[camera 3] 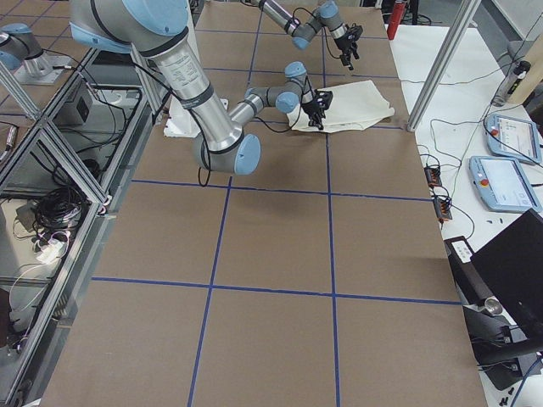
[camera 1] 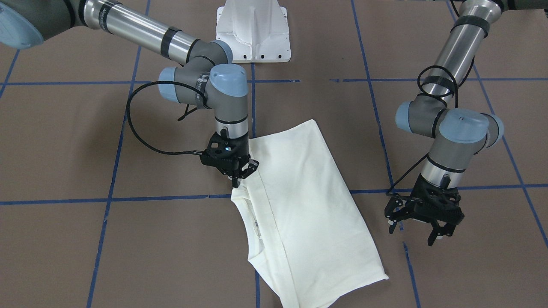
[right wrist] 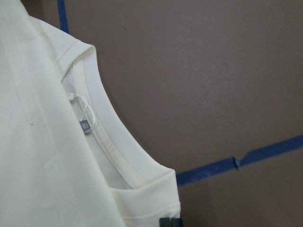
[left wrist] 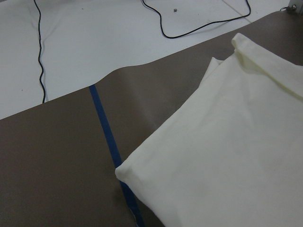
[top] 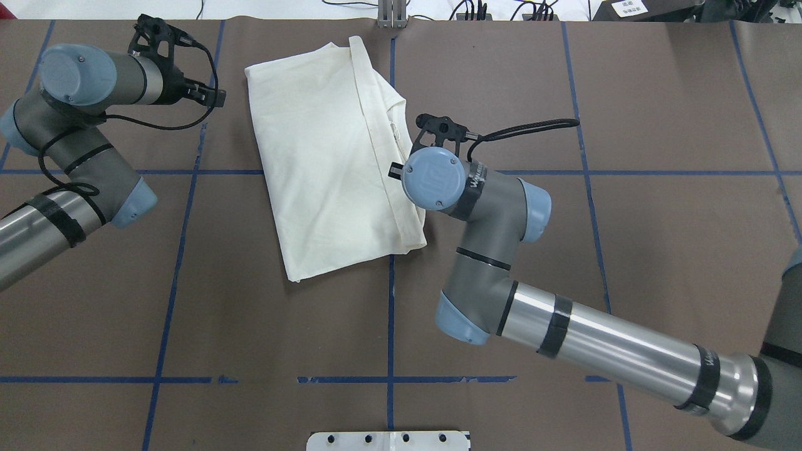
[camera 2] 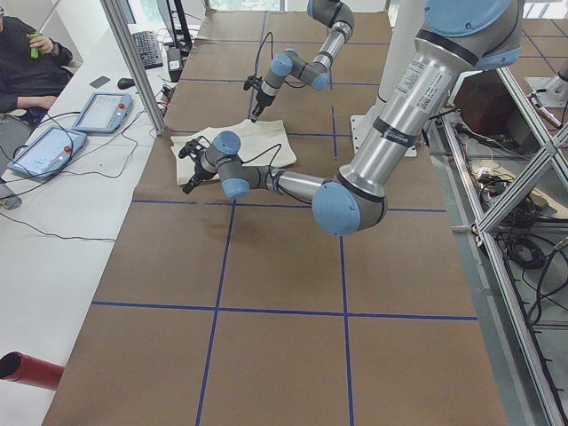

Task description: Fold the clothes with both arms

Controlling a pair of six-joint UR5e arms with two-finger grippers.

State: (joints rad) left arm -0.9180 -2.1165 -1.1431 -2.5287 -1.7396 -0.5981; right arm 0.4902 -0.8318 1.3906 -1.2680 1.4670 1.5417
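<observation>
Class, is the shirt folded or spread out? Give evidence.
Folded: the shirt forms a compact rectangle, no sleeves showing, with layers overlapping along its length.

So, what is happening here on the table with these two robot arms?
The two arms are folding a cream T-shirt on the brown table. The shirt lies folded lengthwise, plain side up, with the collar showing along one edge. The right gripper is down at the shoulder corner beside the collar and appears closed on the fabric there. The left gripper is open and hangs above the table off the opposite side of the shirt, touching nothing.
</observation>
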